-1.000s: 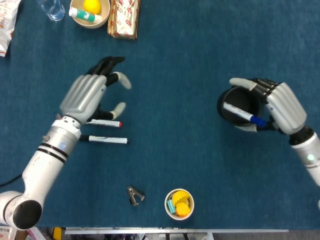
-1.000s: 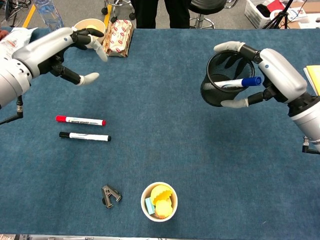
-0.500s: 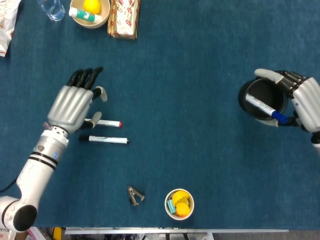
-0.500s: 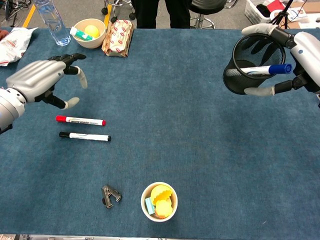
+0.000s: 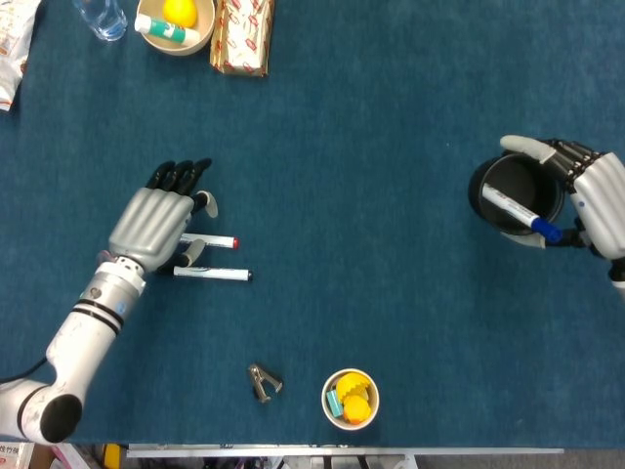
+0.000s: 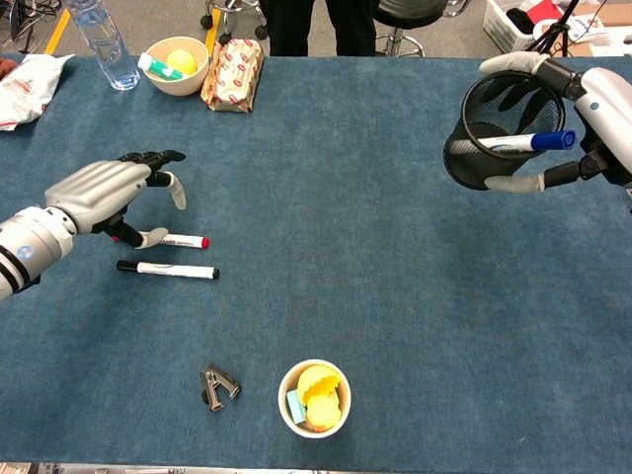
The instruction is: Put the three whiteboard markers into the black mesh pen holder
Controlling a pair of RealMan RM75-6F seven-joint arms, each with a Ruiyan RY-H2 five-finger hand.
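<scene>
Left hand: the left hand point(image 6: 111, 193) is hovering low over the red-capped marker point(image 6: 183, 240), fingers spread and curled downward, thumb nearly touching the barrel; it is grasping nothing yet.
Right hand: the right hand point(image 6: 592, 118) is gripping the black mesh pen holder point(image 6: 499, 133) from the side, holding it tilted at the far right of the table point(image 6: 395, 247).
Markers: the blue-capped marker point(image 6: 523, 143) is leaning inside the holder, cap end sticking out over the rim; the black-capped marker point(image 6: 168, 270) is lying on the cloth just beside the red-capped one and parallel to it, well apart from the holder.
Surroundings: a staple remover point(image 6: 219, 384) and a paper cup point(image 6: 314, 398) of small items are sitting near the front edge.
Risk: the two loose markers are lying close together, so closing fingers could nudge the black-capped one or roll the red-capped one away; the tilted holder could also let the blue-capped marker slide out if it tips further.
Change: the left hand is now lower and closer to the red-capped marker than half a second ago, when it was raised above it; the holder and right hand are sitting almost where they were then.
</scene>
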